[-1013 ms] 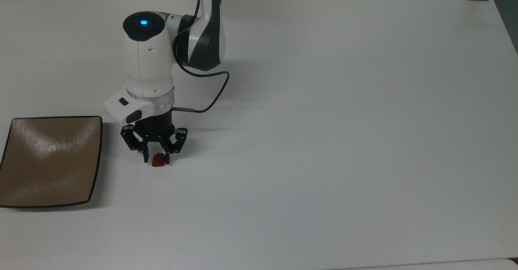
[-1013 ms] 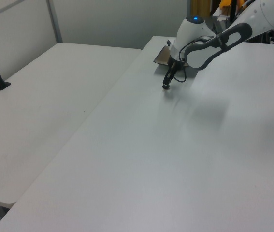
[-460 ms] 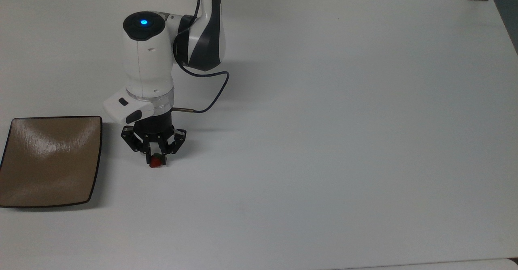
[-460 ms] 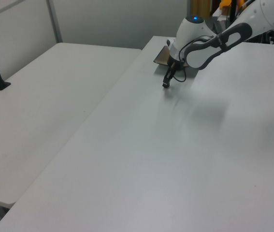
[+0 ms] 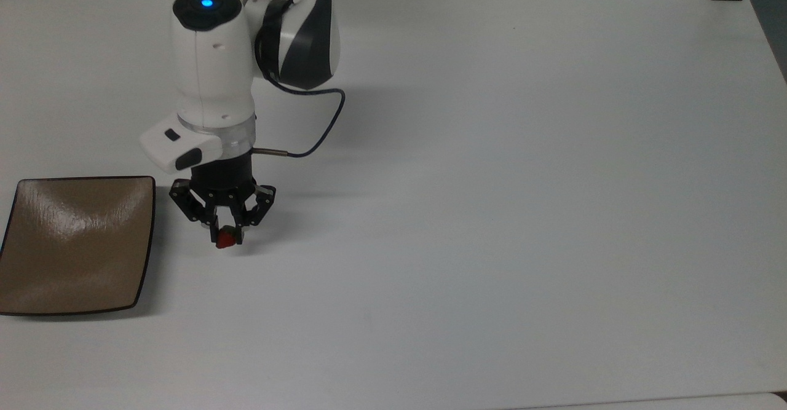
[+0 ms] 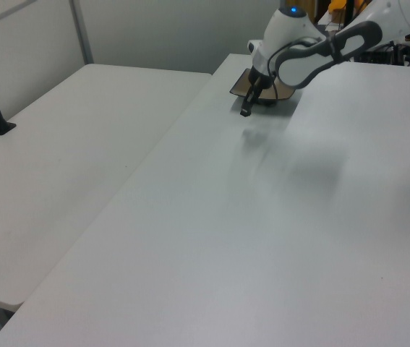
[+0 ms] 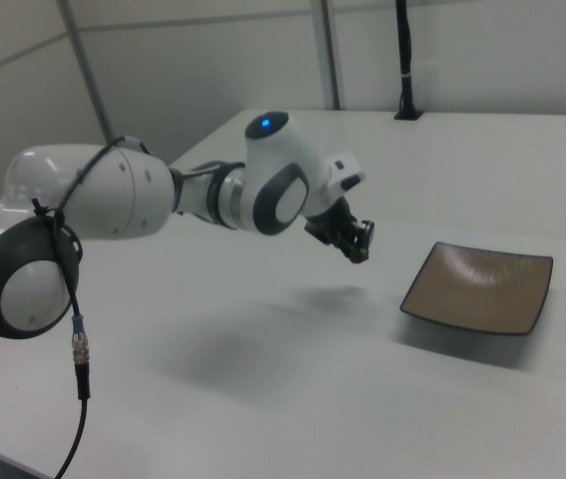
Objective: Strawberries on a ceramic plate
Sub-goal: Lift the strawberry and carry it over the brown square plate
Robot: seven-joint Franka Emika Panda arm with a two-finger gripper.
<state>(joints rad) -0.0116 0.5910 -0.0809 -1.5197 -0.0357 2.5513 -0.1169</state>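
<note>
Now the jaws grip the strawberry (image 5: 225, 238) beside the bare ceramic plate (image 5: 74, 244).

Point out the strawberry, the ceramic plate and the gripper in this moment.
strawberry (image 5: 225, 240), top view, red body between the fingertips
ceramic plate (image 5: 74, 244), top view, bare sunken centre
gripper (image 5: 225, 235), top view, midway between the fingertips

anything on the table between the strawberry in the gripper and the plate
Nothing: in the top view, bare white table separates the strawberry, held in the gripper, from the ceramic plate.
</note>
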